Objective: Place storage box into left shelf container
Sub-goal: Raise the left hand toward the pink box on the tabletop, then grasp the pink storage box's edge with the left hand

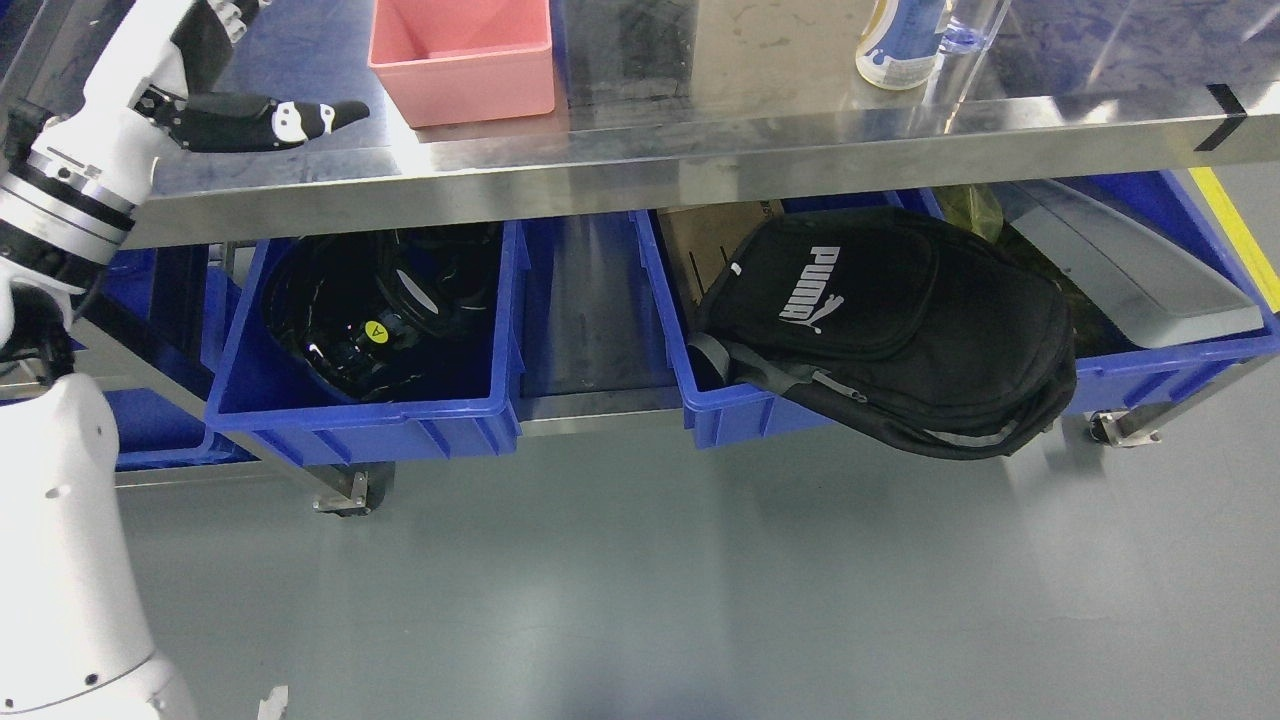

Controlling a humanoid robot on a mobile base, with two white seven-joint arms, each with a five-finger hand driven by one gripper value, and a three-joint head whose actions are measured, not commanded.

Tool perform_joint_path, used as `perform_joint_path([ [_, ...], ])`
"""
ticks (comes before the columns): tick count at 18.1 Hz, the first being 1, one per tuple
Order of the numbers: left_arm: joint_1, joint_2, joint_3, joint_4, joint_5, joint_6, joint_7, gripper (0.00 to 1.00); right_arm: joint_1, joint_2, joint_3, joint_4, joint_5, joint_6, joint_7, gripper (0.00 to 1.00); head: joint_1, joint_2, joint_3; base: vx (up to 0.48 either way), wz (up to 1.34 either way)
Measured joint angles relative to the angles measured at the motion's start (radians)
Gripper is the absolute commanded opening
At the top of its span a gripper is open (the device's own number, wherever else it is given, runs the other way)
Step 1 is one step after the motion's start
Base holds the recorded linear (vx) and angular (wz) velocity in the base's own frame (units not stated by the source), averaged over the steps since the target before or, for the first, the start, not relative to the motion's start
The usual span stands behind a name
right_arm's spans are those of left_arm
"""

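Currently left hand (255,118) sits at the far left over the steel table (700,150), fingers stretched out flat, holding nothing, pointing toward the pink storage box (462,62). Box is upright on the tabletop, just right of the fingertips, not touching. Below, the left blue bin (360,420) on the lower shelf already has black gear (385,315) piled in it. Further right, a second blue bin (740,410) with a black backpack (890,320) spilling over its rim. Risks, as I judge them: straight fingers may push the box away rather than grip it; table edge overhangs the bin, so lowering could clip it; the gear may leave the box tilted. Right hand not visible.
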Motion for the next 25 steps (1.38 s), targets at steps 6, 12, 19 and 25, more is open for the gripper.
perform_joint_path([
  [6,-0.097,0.152,-0.17,0.064,-0.04,0.003,-0.069,0.94,0.0,0.0,0.0,0.0,0.0,0.0,0.001,1.0,0.0,0.0,0.0,0.0,0.0],
  [12,-0.189,0.199,-0.301,0.15,-0.103,0.008,-0.114,0.99,0.0,0.0,0.0,0.0,0.0,0.0,0.004,1.0,0.0,0.0,0.0,0.0,0.0],
  [19,-0.292,0.157,-0.39,0.268,-0.196,0.013,-0.138,0.99,0.0,0.0,0.0,0.0,0.0,0.0,0.006,1.0,0.0,0.0,0.0,-0.002,0.0],
  [25,-0.397,0.074,-0.444,0.377,-0.243,0.004,-0.138,0.99,0.0,0.0,0.0,0.0,0.0,0.0,0.009,1.0,0.0,0.0,0.0,-0.001,0.0],
])
